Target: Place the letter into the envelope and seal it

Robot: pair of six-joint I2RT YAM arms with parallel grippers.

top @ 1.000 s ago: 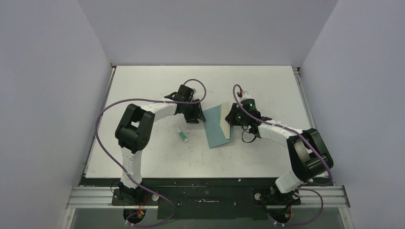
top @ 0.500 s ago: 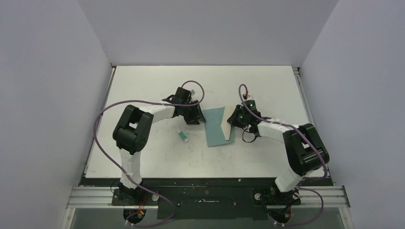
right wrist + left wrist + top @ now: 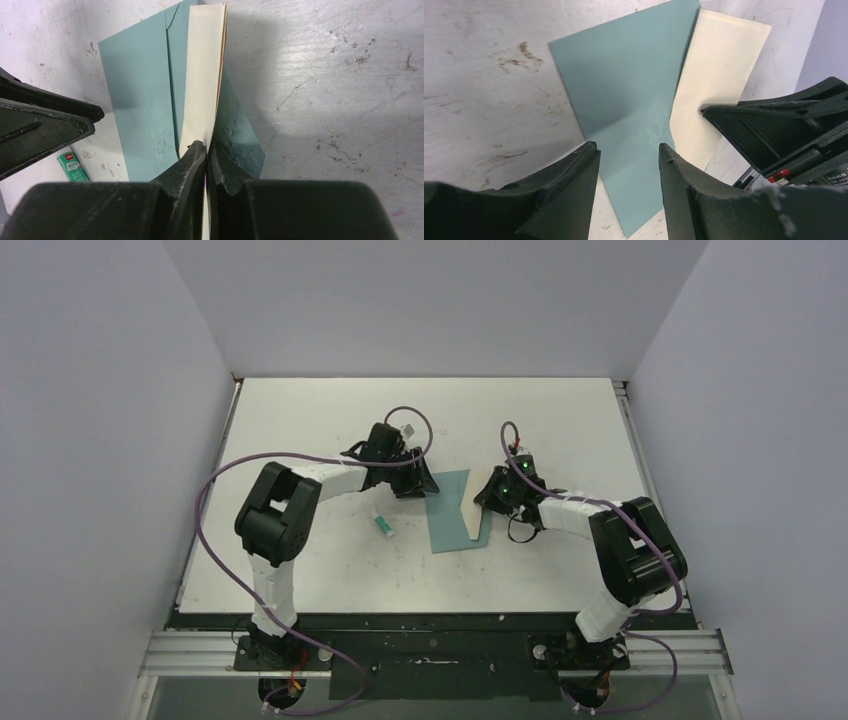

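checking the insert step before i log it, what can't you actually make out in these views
- Letter, bottom edge: in the right wrist view the right fingers, shut on it, hide whether it sits in the envelope pocket; the top view is too small to tell.
- Left fingers: in the left wrist view their tips cover the envelope, so contact is unclear.
- Glue tube: label too small to read, lower end hidden behind the right fingers.

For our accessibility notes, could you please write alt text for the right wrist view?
The right gripper pinches the cream letter, holding it over the teal envelope lying on the scuffed white table. A green glue tube lies at lower left.
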